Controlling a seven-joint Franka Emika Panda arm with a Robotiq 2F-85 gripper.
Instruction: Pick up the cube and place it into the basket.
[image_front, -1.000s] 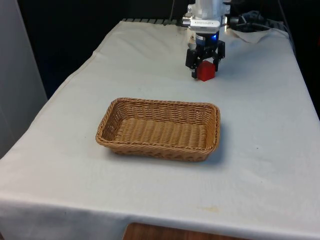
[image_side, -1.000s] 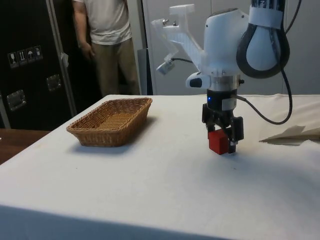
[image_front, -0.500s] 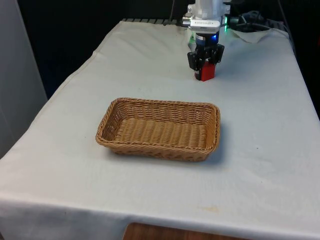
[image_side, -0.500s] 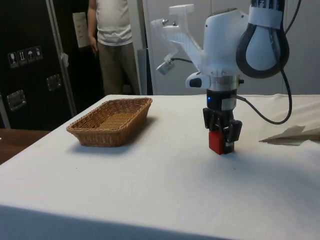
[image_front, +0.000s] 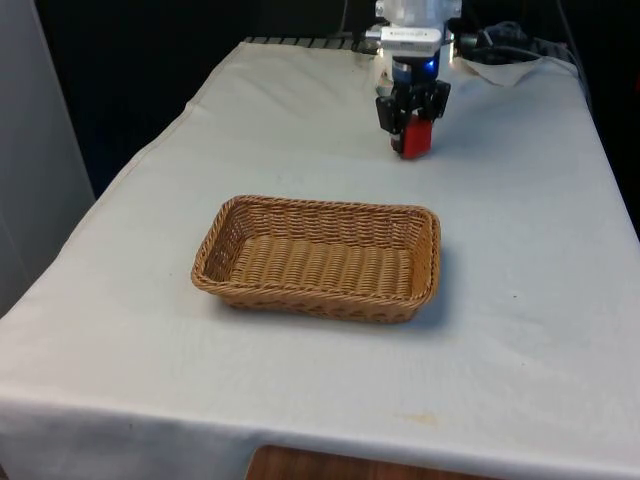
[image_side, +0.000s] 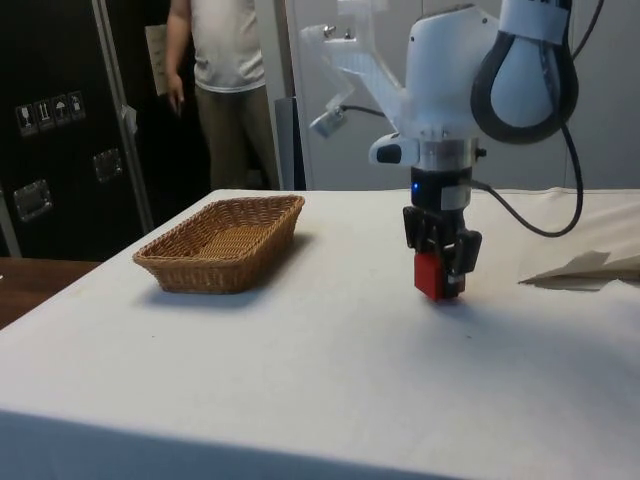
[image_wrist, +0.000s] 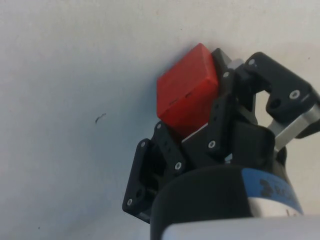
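Note:
The red cube (image_front: 416, 138) (image_side: 430, 274) (image_wrist: 186, 95) hangs just above the white cloth at the far end of the table, clamped between the black fingers of my gripper (image_front: 412, 128) (image_side: 438, 268) (image_wrist: 200, 117), which is shut on it. The wicker basket (image_front: 225, 218) (image_side: 172, 259) sits on the table nearer the front camera, towards the front view's left of the cube, and holds nothing. In the side view the basket lies well to the left of the gripper.
A person (image_side: 228, 90) stands behind the table's far corner beside dark cabinets (image_side: 60, 130). Crumpled white cloth (image_front: 505, 68) (image_side: 585, 268) lies near the robot's base. Bare tablecloth (image_front: 520, 250) stretches between the cube and the basket.
The fingers closed on the red cube, and the gripper has lifted it slightly off the cloth. The person by the cabinets has shifted.

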